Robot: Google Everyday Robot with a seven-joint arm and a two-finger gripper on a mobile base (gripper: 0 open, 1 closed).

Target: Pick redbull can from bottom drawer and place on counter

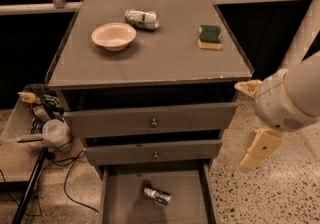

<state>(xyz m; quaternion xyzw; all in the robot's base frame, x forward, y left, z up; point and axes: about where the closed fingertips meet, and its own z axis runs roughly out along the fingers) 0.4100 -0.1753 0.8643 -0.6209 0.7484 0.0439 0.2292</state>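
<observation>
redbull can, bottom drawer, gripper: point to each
small slim silver and blue redbull can [157, 195], camera view, middle of its side
wide flat grey bottom drawer [122, 195], camera view, bare floor left of can
cream gripper [255, 154], camera view, up right of the bottom drawer, mid-body
</observation>
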